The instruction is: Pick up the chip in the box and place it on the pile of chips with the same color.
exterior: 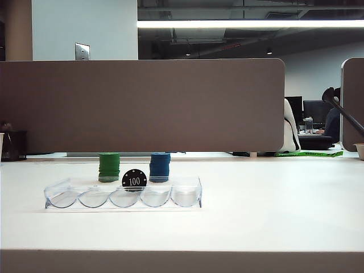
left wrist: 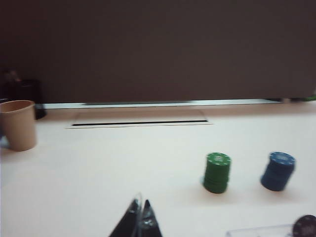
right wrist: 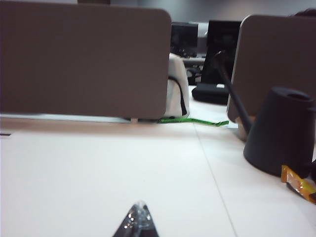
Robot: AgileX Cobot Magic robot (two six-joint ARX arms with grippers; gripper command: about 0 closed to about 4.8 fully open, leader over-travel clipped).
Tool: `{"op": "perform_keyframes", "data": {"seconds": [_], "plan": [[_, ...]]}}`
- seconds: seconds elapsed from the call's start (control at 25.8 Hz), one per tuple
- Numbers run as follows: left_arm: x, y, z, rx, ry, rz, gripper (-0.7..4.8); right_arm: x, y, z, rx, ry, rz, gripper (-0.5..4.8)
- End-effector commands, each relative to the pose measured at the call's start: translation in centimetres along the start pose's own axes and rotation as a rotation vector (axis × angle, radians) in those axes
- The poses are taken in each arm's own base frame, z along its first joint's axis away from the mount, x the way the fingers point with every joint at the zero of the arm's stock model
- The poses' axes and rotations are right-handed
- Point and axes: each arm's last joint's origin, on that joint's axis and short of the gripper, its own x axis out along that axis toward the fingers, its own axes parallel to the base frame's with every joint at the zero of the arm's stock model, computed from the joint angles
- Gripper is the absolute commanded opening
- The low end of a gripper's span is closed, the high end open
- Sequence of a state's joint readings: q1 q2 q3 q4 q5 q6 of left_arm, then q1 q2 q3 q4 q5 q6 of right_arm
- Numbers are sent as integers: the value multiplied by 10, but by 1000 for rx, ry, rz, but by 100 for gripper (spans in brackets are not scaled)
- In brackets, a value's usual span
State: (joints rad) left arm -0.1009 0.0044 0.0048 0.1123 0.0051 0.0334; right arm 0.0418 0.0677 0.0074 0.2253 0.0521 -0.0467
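The box (exterior: 123,196), a long clear tray with five scalloped slots, lies flat on the white table (exterior: 273,216) and serves as the landmark; the chip (exterior: 134,180), black with a white "100" and white rim dots, stands on edge in the box's middle slot, face toward the exterior camera; behind the box, near its far wall, stand two piles: the green stack (exterior: 109,166) behind the second slot from the left, the blue stack (exterior: 160,166) behind the fourth; the chip shows between the two stacks; a brown partition (exterior: 142,105) runs across the table's far edge, well behind the box.

Neither arm appears in the exterior view. The left gripper (left wrist: 138,217) shows only as fingertips in its wrist view, the tips drawn together with almost no gap and nothing between them; it hangs above bare table, well apart from the box, whose corner and chip sit at the frame's lower right edge; a paper cup (left wrist: 18,124) stands far from the box on that side.

The right gripper (right wrist: 138,219) likewise shows tips pressed together, empty, over bare table away from the box; a dark cone-shaped stand (right wrist: 281,131) sits off to its side.
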Motion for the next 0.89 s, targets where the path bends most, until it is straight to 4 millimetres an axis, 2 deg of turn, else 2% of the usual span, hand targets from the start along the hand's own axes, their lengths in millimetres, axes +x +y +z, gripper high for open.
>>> {"op": "perform_keyframes", "data": {"seconds": [0.04,0.58,0.89], "plan": [[0,1,0,19,13,25,-5,0,0,1,-2,-12,7,-5],[0,0,-6,44,71,1,-5,0,1,-6,-3,60,10,-5],[0,0,-6,45,72,1,-5,0,3,-7,40,66,84,-5]]}}
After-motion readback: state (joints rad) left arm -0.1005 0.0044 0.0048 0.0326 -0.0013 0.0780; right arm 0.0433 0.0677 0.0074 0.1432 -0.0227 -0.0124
